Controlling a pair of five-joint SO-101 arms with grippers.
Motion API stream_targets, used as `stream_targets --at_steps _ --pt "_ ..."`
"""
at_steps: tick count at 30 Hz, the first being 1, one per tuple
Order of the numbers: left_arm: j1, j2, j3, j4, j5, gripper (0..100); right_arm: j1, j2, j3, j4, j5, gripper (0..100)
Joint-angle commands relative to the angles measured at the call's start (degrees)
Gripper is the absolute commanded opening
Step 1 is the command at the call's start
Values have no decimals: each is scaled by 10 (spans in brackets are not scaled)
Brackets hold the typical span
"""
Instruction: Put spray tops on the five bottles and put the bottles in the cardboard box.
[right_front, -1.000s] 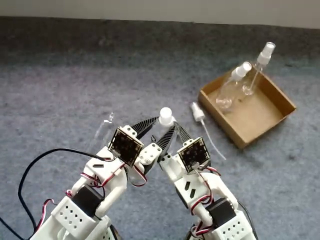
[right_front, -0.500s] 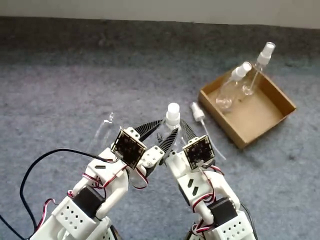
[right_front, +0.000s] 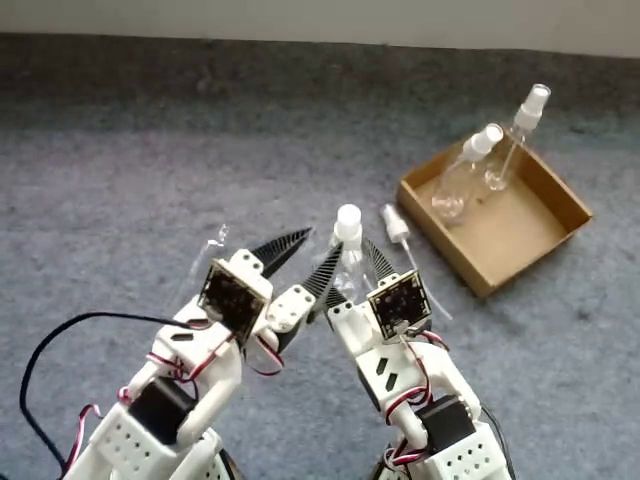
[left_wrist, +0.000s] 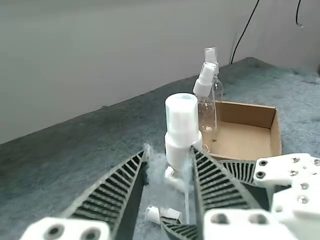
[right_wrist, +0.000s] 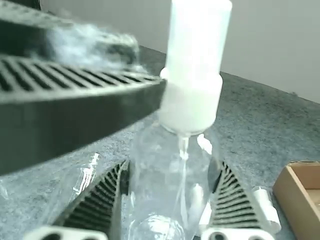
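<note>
White spray top (left_wrist: 181, 127) stood between the spread jaws of the left gripper (left_wrist: 169, 154), atop the bottle (right_wrist: 170, 192) pinched upright by the right gripper (right_wrist: 171, 171). Best, I judged, to close squarely on the collar and twist without tilting. Whether the thread had caught was hidden; the bottle's base was cut off.

Looking down on a desk (right_front: 120, 150) covered edge to edge in grey, speckled, carpet-like fabric. Meeting a plain pale wall (left_wrist: 100, 60) along the far edge, with a darker band of shade just in front of it. Seeing a thin dark cable (left_wrist: 245, 32) hanging down that wall near the far right corner. Catching soft, even light throughout.
</note>
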Motion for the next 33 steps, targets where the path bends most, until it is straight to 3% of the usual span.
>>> stream_targets --at_steps 1,5,9,12,15,20,24,33 --pt "-19 -104 -47 113 -4 88 7 -12 69 -6 -6 103" --pt "-54 -189 -52 181 -3 88 7 -12 69 -6 -6 103" --pt "-53 -167 -28 242 -1 87 7 -12 69 -6 -6 103" --pt "-53 -167 0 243 0 81 7 -12 69 -7 -6 103" --pt "-53 -167 19 243 0 0 8 -12 69 -7 -6 103" --pt "-53 -167 42 244 0 8 12 -13 68 -13 -6 103" --pt "-51 -167 92 244 0 5 46 -12 70 -82 -8 103" --pt "73 -167 148 222 -1 5 54 -12 68 -88 -10 103"
